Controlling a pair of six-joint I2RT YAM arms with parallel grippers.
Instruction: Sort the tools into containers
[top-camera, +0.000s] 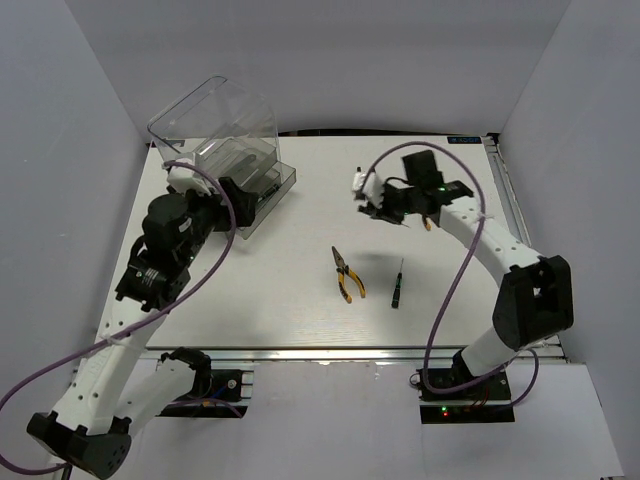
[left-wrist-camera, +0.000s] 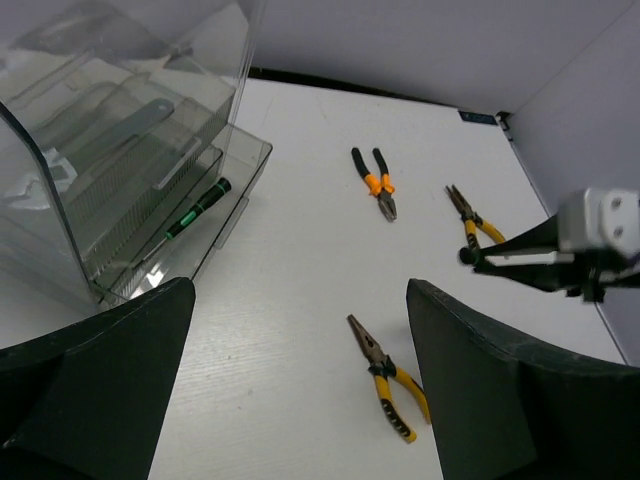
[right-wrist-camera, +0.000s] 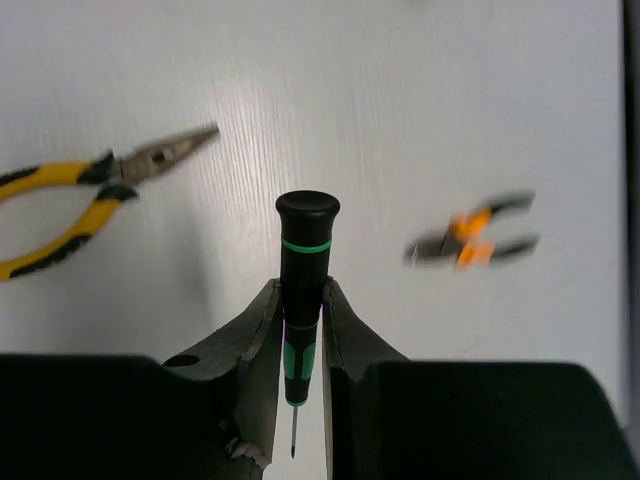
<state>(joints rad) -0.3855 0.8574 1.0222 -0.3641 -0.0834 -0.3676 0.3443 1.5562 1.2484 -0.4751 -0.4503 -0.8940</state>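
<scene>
The clear cabinet (top-camera: 215, 135) with grey-tinted drawers stands at the back left. In the left wrist view (left-wrist-camera: 120, 150) a green-black screwdriver (left-wrist-camera: 197, 207) lies in its lowest open drawer. My left gripper (top-camera: 243, 206) hangs open and empty beside that drawer; it also shows in its own view (left-wrist-camera: 300, 400). My right gripper (top-camera: 372, 203) is shut on another screwdriver (right-wrist-camera: 304, 290) and holds it above the table. Yellow pliers (top-camera: 347, 273) and a third screwdriver (top-camera: 397, 283) lie mid-table. Orange pliers (left-wrist-camera: 375, 183) and more yellow pliers (left-wrist-camera: 475, 222) lie under the right arm.
White walls close in the left, back and right of the table (top-camera: 300, 320). The right arm (top-camera: 500, 250) arches over the right half. A silver wrench (left-wrist-camera: 135, 122) seems to lie in an upper drawer. Cables trail from both arms.
</scene>
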